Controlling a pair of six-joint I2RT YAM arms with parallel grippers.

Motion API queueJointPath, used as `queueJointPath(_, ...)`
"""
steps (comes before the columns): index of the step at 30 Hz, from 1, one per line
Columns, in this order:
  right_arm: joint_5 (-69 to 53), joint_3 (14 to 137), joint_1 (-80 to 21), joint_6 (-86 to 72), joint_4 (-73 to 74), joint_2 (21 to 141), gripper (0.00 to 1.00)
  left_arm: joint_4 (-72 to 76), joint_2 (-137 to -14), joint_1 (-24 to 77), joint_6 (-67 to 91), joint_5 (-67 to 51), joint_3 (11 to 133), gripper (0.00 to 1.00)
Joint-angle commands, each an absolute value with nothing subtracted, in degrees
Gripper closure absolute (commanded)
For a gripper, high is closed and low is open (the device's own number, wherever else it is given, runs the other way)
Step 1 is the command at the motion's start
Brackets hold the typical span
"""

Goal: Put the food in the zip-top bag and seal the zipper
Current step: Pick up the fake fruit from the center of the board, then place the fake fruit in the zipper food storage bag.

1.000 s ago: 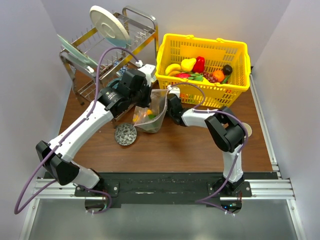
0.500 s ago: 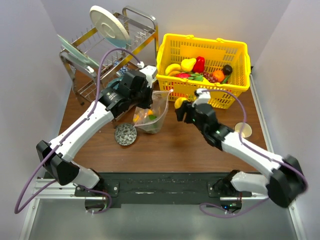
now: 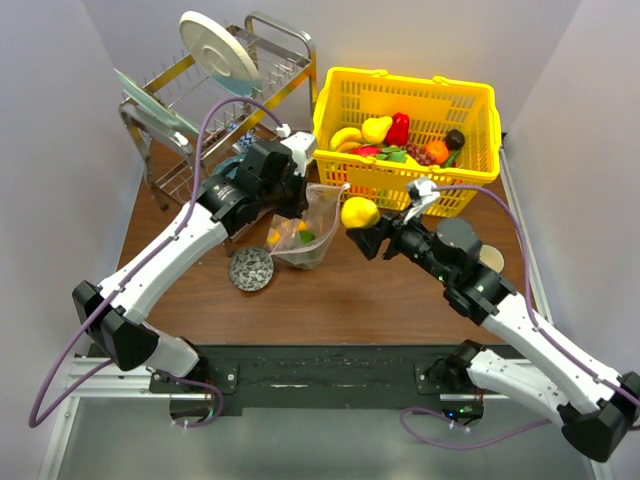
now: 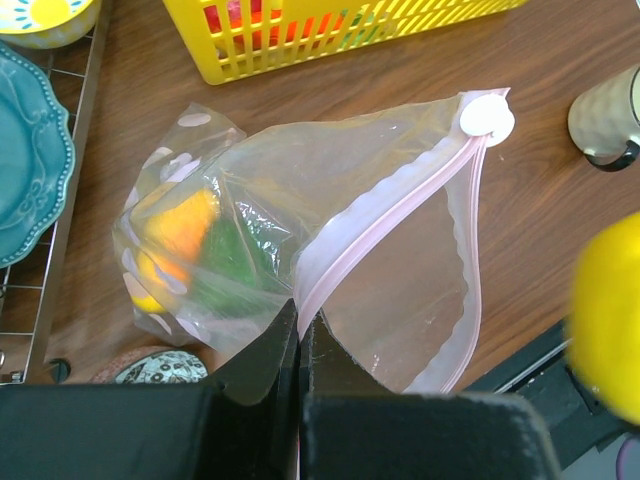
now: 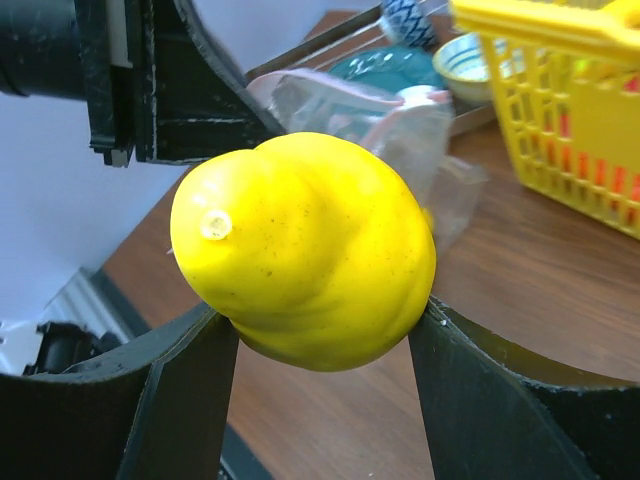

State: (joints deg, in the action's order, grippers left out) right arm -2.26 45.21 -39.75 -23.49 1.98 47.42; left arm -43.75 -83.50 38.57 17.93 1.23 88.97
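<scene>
The clear zip-top bag [image 3: 306, 236] hangs over the table with its mouth gaping. My left gripper [image 4: 299, 318] is shut on the bag's rim at the pink zipper [image 4: 380, 215], whose white slider [image 4: 487, 115] sits at the far end. Orange and green food pieces [image 4: 200, 240] lie inside the bag. My right gripper [image 5: 320, 320] is shut on a yellow pear-like fruit [image 5: 305, 250], held just right of the bag's mouth [image 3: 360, 212]. More food [image 3: 395, 135] fills the yellow basket [image 3: 480, 172].
A dish rack [image 3: 200, 110] with a white plate [image 3: 218, 45] stands at the back left, a teal plate [image 4: 30, 150] beneath it. A round patterned disc [image 3: 251, 268] lies by the bag. A cup [image 4: 610, 120] stands right of the bag.
My right arm has swung its elbow out to the right and now holds the yellow fruit beside the bag's mouth. The left arm and the bag have stayed put.
</scene>
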Motion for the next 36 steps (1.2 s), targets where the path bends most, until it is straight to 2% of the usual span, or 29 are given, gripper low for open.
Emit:
queueJointPath(1,-11.5,49.7,-40.1,-24.3,-1.6,53.1,0.38,-40.9,-82.7,38.1,18.5,-1.2,89.1,1.00)
queueJointPath(8,-16.8,53.4,-40.3,-27.2,-7.2,61.0,0.38,-41.0,-82.7,38.1,18.5,-1.2,88.9,1.00)
queueJointPath(24,-20.6,57.0,-40.8,-28.7,-7.5,64.4,0.40,-38.8,-82.4,38.1,19.7,-4.2,88.2,1.00)
queueJointPath(28,-15.0,55.5,-40.7,-30.2,-6.6,66.4,0.45,-38.9,-82.1,38.1,20.2,-4.8,89.4,1.00)
queueJointPath(31,-8.8,54.1,-40.8,-30.7,-3.7,66.9,0.45,-39.3,-81.8,38.1,20.2,-4.5,90.3,1.00)
queueJointPath(36,-5.9,52.8,-40.8,-32.0,-3.3,68.7,0.44,-40.0,-81.7,38.0,20.4,-4.2,90.8,1.00)
